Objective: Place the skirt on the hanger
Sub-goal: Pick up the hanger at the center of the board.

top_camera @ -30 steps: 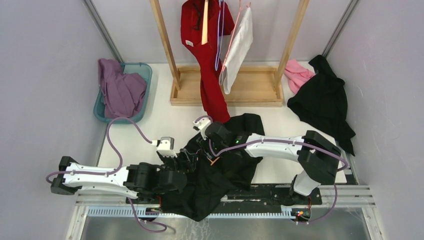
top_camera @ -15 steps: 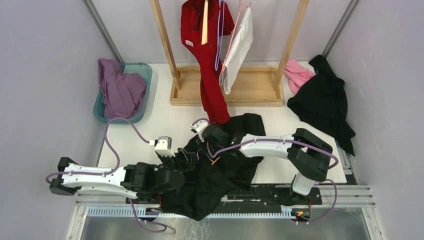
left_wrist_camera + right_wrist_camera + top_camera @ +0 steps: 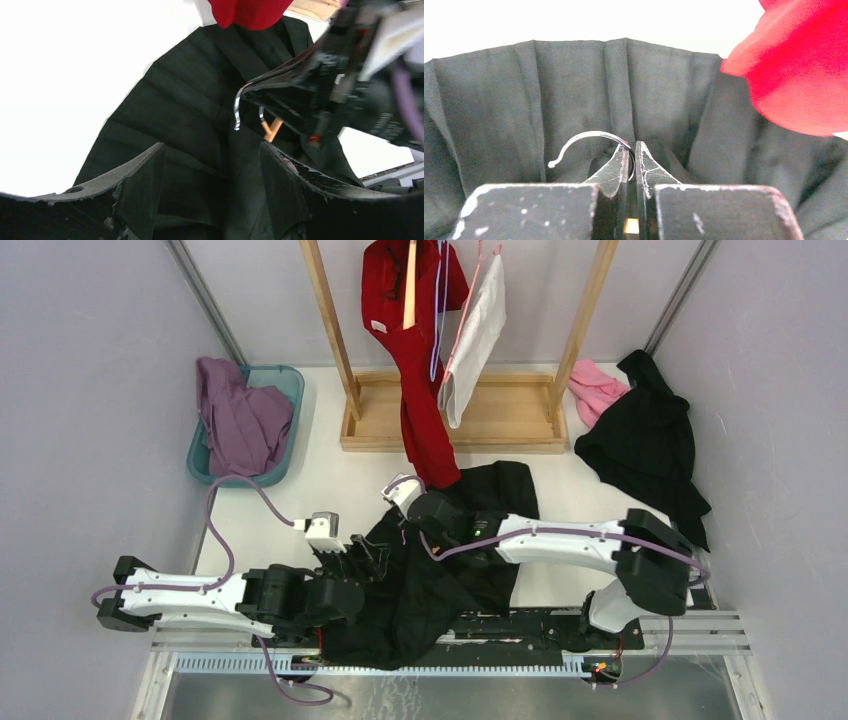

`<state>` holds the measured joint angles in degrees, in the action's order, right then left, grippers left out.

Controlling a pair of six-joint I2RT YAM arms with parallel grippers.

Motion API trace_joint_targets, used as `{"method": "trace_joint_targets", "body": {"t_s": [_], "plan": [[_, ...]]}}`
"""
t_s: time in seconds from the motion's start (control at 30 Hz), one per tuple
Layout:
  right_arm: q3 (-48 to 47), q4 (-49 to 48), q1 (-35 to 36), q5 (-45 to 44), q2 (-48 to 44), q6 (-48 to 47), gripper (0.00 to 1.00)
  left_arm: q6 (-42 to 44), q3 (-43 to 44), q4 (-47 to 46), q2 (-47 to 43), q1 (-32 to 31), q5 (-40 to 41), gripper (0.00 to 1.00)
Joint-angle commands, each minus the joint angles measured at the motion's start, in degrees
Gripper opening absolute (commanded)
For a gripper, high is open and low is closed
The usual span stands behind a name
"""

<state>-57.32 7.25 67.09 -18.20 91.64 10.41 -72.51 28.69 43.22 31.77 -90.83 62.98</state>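
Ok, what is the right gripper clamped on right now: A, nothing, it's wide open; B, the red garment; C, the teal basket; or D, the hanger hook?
D: in the right wrist view the right gripper has its jaws pressed together on the base of the hanger hook, with the black skirt lying behind it.

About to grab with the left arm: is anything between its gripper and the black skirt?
Nothing visible does. The left gripper hangs open right over the skirt, bare cloth between its fingers. The right gripper, shut on the hanger hook, sits farther ahead, out of that path.
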Motion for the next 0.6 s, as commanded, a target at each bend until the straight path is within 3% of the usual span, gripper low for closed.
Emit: {"method": "trace_joint_targets", "body": {"t_s": [0.0, 0.3, 0.57], "plan": [[-1.64, 1.29, 2.9, -12.02, -8.02, -7.6, 0.02, 1.53, -0.03, -0.6, -0.55, 0.13, 3.01, 0.74], [-3.09, 3.24, 9.29, -27.08, -12.65, -17.43, 0.02, 6.36, -0.02, -4.98, 0.43, 0.13, -0.62, 0.73], [-4.7, 3.61, 11.57, -34.25, -13.43, -21.95, 0.02, 10.1, -0.35, -11.9, 4.14, -0.78, -7.5, 0.71]]}}
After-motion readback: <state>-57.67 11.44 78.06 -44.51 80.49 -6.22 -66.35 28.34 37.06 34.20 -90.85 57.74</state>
